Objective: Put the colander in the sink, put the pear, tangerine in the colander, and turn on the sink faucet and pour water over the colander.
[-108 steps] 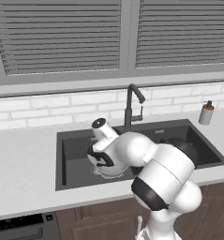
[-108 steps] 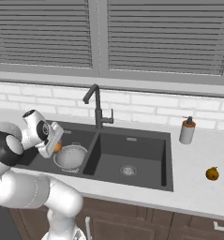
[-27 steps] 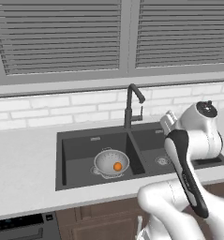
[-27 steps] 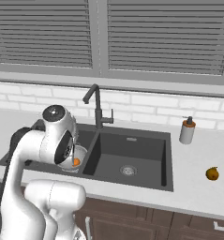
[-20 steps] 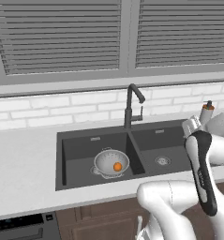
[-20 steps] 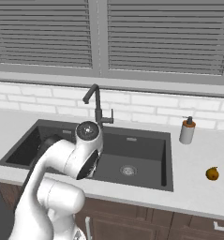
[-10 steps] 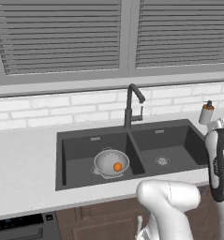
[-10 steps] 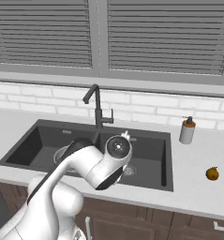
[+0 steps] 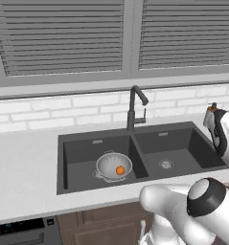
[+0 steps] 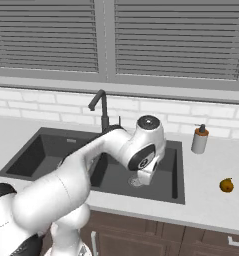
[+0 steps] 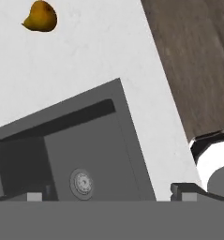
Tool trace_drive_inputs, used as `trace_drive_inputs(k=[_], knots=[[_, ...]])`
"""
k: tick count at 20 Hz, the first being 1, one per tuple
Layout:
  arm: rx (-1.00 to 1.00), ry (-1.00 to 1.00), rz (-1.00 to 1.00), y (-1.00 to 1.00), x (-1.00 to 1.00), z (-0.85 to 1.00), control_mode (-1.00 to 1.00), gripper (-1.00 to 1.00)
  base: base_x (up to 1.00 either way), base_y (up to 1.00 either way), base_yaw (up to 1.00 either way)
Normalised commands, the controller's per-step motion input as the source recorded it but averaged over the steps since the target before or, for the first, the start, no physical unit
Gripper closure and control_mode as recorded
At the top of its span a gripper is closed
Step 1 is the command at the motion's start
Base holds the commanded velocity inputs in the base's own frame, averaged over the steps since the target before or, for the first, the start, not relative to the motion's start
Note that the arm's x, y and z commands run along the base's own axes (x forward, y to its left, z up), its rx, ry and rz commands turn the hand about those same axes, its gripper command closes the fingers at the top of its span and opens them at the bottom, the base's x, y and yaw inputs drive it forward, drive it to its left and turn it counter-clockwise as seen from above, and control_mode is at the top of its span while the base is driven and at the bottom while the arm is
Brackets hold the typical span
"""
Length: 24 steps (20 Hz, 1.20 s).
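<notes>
White table point(image 10: 206, 197) runs along the front of the kitchen, with brown wood doors under it. My fingers point(image 11: 108, 197) hang over the right bowl of the sink point(image 11: 92, 150). Their two dark tips stand wide apart, with nothing between them. In the hand view I look down at the round steel drain point(image 11: 82, 180) in that bowl.

The pear point(image 10: 226, 185) lies on the table to the right of the sink, well apart from my fingers. It is a brown-gold color.

The colander point(image 9: 114, 166) sits in the left bowl of the sink. The tangerine point(image 9: 120, 170) lies inside it, small and bright orange.

Farther back, the sink faucet point(image 9: 133, 107) stands tall and black behind the middle of the sink. A soap bottle point(image 10: 199, 139) with a brown top stands near the back right corner of the sink. Behind it is a white brick wall point(image 9: 49, 112), and above that a window with grey blinds point(image 10: 171, 37).
</notes>
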Motion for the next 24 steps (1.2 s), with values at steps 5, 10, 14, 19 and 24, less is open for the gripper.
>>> trace_drive_inputs(k=[5,10,14,19,24], knots=[[0.00,0.14,0.01,-1.00,0.20,-0.25,-1.00,-1.00,0.00,0.00,0.00],[0.00,0.02,0.14,-0.94,0.03,-0.18,-1.00,-1.00,0.00,0.00,0.00],[0.00,0.00,0.22,-0.63,-0.01,-0.09,-1.00,-1.00,0.00,0.00,0.00],[-0.02,0.00,0.23,-0.52,-0.03,-0.13,-1.00,-1.00,0.00,0.00,0.00],[-0.17,0.03,0.20,-0.18,0.00,-0.33,-1.00,-1.00,0.00,0.00,0.00]])
